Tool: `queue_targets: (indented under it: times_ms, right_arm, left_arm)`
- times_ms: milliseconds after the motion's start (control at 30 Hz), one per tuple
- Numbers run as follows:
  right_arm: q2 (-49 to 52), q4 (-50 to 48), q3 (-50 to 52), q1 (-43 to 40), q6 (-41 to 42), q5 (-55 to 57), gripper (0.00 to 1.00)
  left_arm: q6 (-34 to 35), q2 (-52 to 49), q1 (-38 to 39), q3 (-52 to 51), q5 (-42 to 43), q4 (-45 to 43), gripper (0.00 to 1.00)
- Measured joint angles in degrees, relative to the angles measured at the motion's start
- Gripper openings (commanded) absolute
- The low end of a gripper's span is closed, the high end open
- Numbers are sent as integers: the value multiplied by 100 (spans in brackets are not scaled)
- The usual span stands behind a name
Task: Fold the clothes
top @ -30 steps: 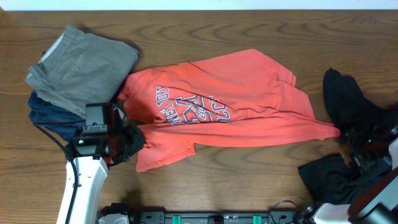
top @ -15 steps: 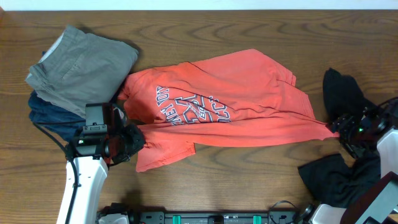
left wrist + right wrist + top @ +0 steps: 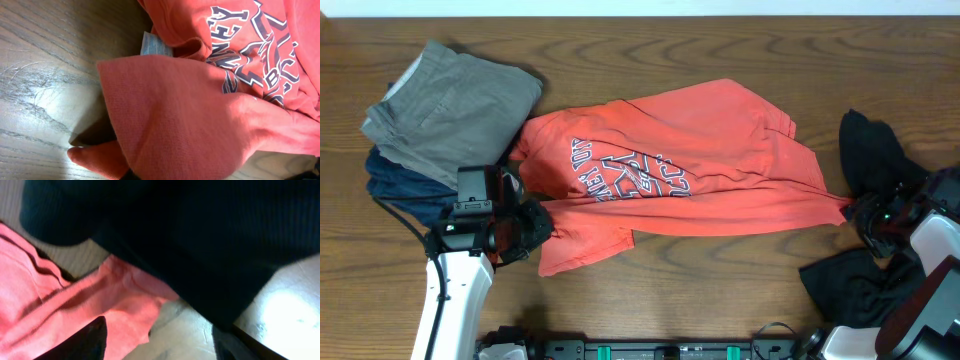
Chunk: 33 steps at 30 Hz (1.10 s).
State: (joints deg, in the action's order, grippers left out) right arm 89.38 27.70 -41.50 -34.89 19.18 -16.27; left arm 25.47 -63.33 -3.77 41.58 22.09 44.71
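T-shirt (image 3: 690, 170) on table (image 3: 720, 290), long axis left-right | your left pincer (image 3: 525, 228) clamped on its near-left corner | your right pincer (image 3: 865, 213) open, astride its right tip; black garment (image 3: 875, 160) crowds close.

One wooden table (image 3: 670, 45), seen from above, carries four garments for certain and perhaps a fifth: one coral-red T-shirt (image 3: 720, 150), printed with a single block of navy-and-white lettering (image 3: 625, 172) and fitted with one pale sewn label (image 3: 155, 46); one grey-khaki garment (image 3: 455, 105); one navy garment (image 3: 395, 182); and two dark masses, the upper black heap (image 3: 875, 160) and the lower black heap (image 3: 850, 290), which count as one piece or two, the stretch between them being hidden. That makes three colours with one item each and black with one or two. Two robot arms are in shot, the left arm (image 3: 450, 300) and the right arm (image 3: 932, 240), one per side.
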Motion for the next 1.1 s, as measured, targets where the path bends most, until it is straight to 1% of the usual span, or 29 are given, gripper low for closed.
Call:
queue_targets:
  times_ms: [100, 233, 300, 400, 500, 600, 700, 767, 933, 1033, 1100]
  right_arm:
    - [24, -151, 0, 0, 63, -13, 61]
    - [31, -291, 4, 0, 138, -20, 52]
    - [57, -319, 4, 0, 179, -24, 50]
    - [131, -343, 4, -2, 203, -28, 41]
    - [177, -365, 2, -2, 232, -55, 40]
    - [212, -404, -4, 0, 234, -79, 35]
    - [236, -439, -7, -2, 251, -90, 35]
    - [240, -466, -7, -2, 262, -111, 41]
    - [240, -496, -9, 0, 275, -184, 39]
    - [245, -496, -9, 0, 282, -157, 28]
    - [267, -498, -9, 0, 275, -98, 23]
  left_arm:
    - [2, 0, 0, 0, 0, -2, 10]
    - [0, 0, 0, 0, -2, 0, 10]
    - [0, 0, 0, 0, 0, 0, 10]
    - [2, 0, 0, 0, 0, 2, 10]
    - [0, 0, 0, 0, 0, 2, 10]
    - [0, 0, 0, 0, 0, 0, 10]
    - [0, 0, 0, 0, 0, 0, 10]
    - [0, 0, 0, 0, 0, 0, 10]
    - [2, 0, 0, 0, -2, 0, 10]
    - [0, 0, 0, 0, 0, 0, 10]
    - [0, 0, 0, 0, 0, 2, 10]
